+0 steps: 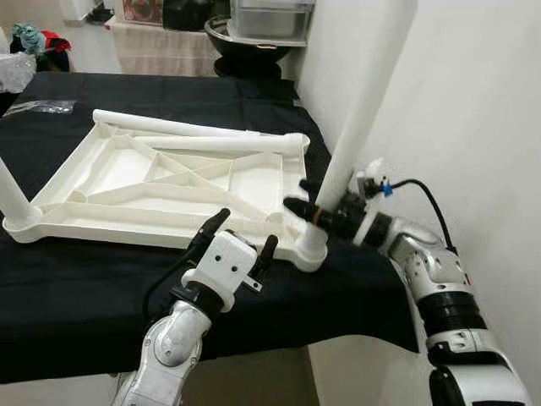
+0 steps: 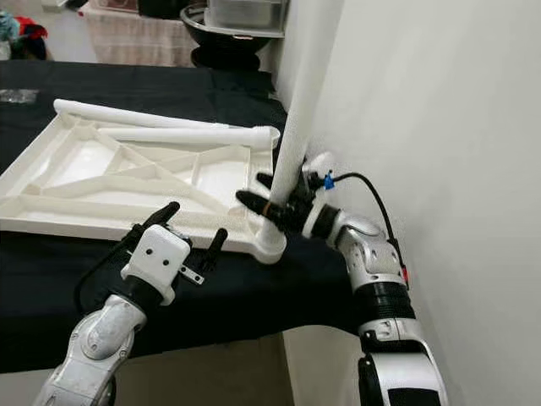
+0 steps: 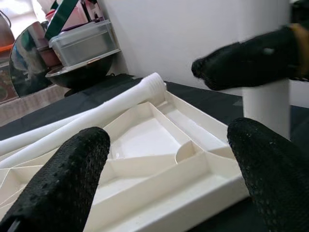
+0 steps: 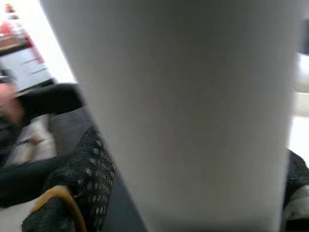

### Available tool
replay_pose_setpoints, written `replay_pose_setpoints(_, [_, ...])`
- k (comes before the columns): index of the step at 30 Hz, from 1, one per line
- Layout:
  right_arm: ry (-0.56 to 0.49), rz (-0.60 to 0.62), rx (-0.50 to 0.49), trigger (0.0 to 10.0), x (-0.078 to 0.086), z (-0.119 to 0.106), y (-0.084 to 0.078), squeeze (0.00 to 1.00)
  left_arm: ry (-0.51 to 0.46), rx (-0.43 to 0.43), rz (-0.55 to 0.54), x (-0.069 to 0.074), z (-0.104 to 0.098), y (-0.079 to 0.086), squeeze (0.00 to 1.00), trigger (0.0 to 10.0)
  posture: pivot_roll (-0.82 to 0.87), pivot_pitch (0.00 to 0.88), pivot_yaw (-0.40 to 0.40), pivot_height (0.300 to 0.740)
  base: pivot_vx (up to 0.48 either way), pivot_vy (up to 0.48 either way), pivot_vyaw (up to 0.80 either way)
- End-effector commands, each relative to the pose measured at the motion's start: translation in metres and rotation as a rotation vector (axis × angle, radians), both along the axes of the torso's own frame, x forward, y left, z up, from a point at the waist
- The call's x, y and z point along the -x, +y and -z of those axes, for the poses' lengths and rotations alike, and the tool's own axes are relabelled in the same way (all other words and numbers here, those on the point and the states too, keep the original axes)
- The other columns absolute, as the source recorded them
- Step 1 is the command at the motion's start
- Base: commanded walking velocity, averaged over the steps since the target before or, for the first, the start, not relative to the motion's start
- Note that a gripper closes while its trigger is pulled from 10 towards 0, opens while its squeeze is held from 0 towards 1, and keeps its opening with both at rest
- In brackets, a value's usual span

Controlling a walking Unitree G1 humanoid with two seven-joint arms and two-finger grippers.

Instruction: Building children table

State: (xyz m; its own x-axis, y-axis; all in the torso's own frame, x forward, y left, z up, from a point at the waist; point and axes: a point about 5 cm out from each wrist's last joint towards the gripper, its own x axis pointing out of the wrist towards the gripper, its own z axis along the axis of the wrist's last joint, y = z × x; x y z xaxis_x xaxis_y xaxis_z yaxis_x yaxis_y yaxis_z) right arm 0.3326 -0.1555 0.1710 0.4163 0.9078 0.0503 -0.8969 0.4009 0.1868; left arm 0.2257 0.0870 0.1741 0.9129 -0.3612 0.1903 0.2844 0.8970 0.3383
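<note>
Left eye view: upturned white table panel (image 1: 161, 182), ribbed underside up, lying on a tabletop draped in black cloth (image 1: 101, 296). Upright leg (image 1: 359, 127) seated in the socket at the panel's 4 o'clock corner, leaning slightly toward the white wall (image 1: 473, 110). Right gripper (image 1: 311, 201) at 3 o'clock, fingers open around the lower part of that leg, just above the socket. Left gripper (image 1: 239, 238) at 6 o'clock, hovering at the panel's near edge, fingers spread and grasping nothing. Second standing leg (image 1: 13, 199) at the 9 o'clock corner. Two loose legs (image 1: 203, 135) lying side by side across the panel's far edge at 12 o'clock. Clear plastic bag (image 1: 40, 106) on the cloth at 10 o'clock. Dark bowl (image 1: 245, 46) under a clear storage box (image 1: 270, 19) beyond the tabletop at 12 o'clock.

Left wrist view: spread fingers (image 3: 63, 181) framing the ribbed panel, threaded end of a loose leg beyond.

Right wrist view: white leg (image 4: 188, 111) close between the dotted finger pads (image 4: 94, 179).
</note>
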Motion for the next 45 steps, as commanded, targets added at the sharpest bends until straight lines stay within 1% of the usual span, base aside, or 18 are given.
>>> replay_pose_setpoints(1, [0.027, -0.056, -0.002, 0.0, 0.004, 0.006, 0.008, 0.0, 0.012, -0.012, 0.001, 0.001, 0.002, 0.0, 0.0, 10.0, 0.09, 0.043, -0.117, 0.74, 0.0, 0.0, 0.0])
replay_pose_setpoints(6, [0.024, 0.043, 0.012, 0.0, -0.004, 0.015, 0.011, 0.0, 0.013, -0.012, 0.002, 0.001, 0.003, -0.001, 0.0, 10.0, 0.09, 0.038, -0.119, 0.74, 0.0, 0.0, 0.0])
replay_pose_setpoints(10, [0.004, 0.29, 0.011, 0.0, -0.014, 0.02, 0.005, 0.0, 0.016, -0.011, 0.004, 0.002, 0.004, -0.002, 0.0, 10.0, 0.09, 0.023, -0.113, 0.74, 0.0, 0.0, 0.0])
replay_pose_setpoints(13, [-0.021, 0.566, -0.008, 0.0, -0.017, 0.021, -0.005, 0.0, 0.017, -0.01, 0.008, 0.001, 0.005, -0.003, 0.0, 10.0, 0.08, 0.02, -0.109, 0.74, 0.0, 0.0, 0.0])
replay_pose_setpoints(19, [-0.135, 0.982, 0.158, 0.0, -0.014, 0.02, -0.021, 0.0, 0.023, -0.008, 0.009, 0.002, 0.006, -0.002, 0.0, 10.0, 0.08, 0.011, -0.104, 0.74, 0.0, 0.0, 0.0])
replay_pose_setpoints(20, [-0.135, 0.982, 0.158, 0.0, -0.014, 0.02, -0.021, 0.0, 0.023, -0.008, 0.009, 0.002, 0.006, -0.002, 0.0, 10.0, 0.08, 0.011, -0.104, 0.74, 0.0, 0.0, 0.0])
replay_pose_setpoints(22, [-0.153, 1.197, 0.283, 0.0, -0.007, 0.025, -0.028, 0.0, 0.021, -0.009, 0.014, 0.002, 0.006, -0.003, 0.0, 10.0, 0.08, 0.014, -0.106, 0.74, 0.0, 0.0, 0.0])
replay_pose_setpoints(24, [-0.142, 1.268, 0.3, 0.0, -0.003, 0.026, -0.028, 0.0, 0.02, -0.009, 0.015, 0.002, 0.005, -0.003, 0.0, 10.0, 0.08, 0.015, -0.107, 0.74, 0.0, 0.0, 0.0])
replay_pose_setpoints(25, [-0.113, 1.348, 0.309, 2.8, 0.001, 0.028, -0.027, 0.0, 0.02, -0.01, 0.014, 0.002, 0.005, -0.003, 0.0, 10.0, 0.08, 0.015, -0.107, 0.74, 0.0, 0.0, 0.0])
replay_pose_setpoints(27, [-0.092, 1.391, 0.31, 2.6, 0.003, 0.029, -0.025, 0.0, 0.02, -0.01, 0.013, 0.002, 0.005, -0.003, 0.0, 10.0, 0.08, 0.015, -0.107, 0.74, 0.0, 0.0, 0.0])
replay_pose_setpoints(28, [-0.07, 1.41, 0.302, 3.5, 0.004, 0.03, -0.021, 0.0, 0.021, -0.01, 0.014, 0.002, 0.005, -0.003, 0.0, 10.0, 0.08, 0.017, -0.109, 0.74, 0.0, 0.0, 0.0])
replay_pose_setpoints(29, [-0.055, 1.39, 0.291, 10.0, 0.003, 0.031, -0.013, 0.0, 0.021, -0.012, 0.016, 0.003, 0.005, -0.004, 0.0, 10.0, 0.09, 0.016, -0.112, 0.74, 0.0, 0.0, 0.0])
replay_pose_setpoints(36, [-0.037, 1.319, 0.226, 10.0, -0.006, 0.029, 0.002, 0.0, 0.021, -0.012, 0.01, 0.002, 0.005, -0.002, 0.0, 10.0, 0.09, 0.015, -0.115, 0.74, 0.0, 0.0, 0.0])
replay_pose_setpoints(37, [-0.011, 1.25, 0.167, 10.0, -0.013, 0.026, 0.001, 1.0, 0.021, -0.013, 0.01, 0.002, 0.006, -0.003, 0.0, 10.0, 0.08, 0.016, -0.118, 0.74, 0.0, 0.0, 0.0])
replay_pose_setpoints(42, [-0.018, 1.19, 0.159, 10.0, -0.02, 0.023, -0.004, 1.0, 0.021, -0.013, 0.011, 0.003, 0.006, -0.004, 0.0, 10.0, 0.08, 0.017, -0.119, 0.74, 0.0, 0.0, 0.0])
replay_pose_setpoints(43, [-0.049, 1.071, 0.197, 10.0, -0.029, 0.017, -0.008, 0.0, 0.02, -0.012, 0.01, 0.003, 0.006, -0.003, 0.0, 10.0, 0.09, 0.015, -0.124, 0.74, 0.0, 0.0, 0.0])
replay_pose_setpoints(44, [-0.049, 1.071, 0.197, 10.0, -0.029, 0.017, -0.008, 0.0, 0.02, -0.012, 0.01, 0.003, 0.006, -0.003, 0.0, 10.0, 0.09, 0.015, -0.124, 0.74, 0.0, 0.0, 0.0])
replay_pose_setpoints(45, [-0.065, 0.963, 0.209, 10.0, -0.033, 0.013, -0.007, 0.0, 0.019, -0.01, 0.007, 0.003, 0.005, -0.003, 0.0, 10.0, 0.09, 0.015, -0.122, 0.74, 0.0, 0.0, 0.0])
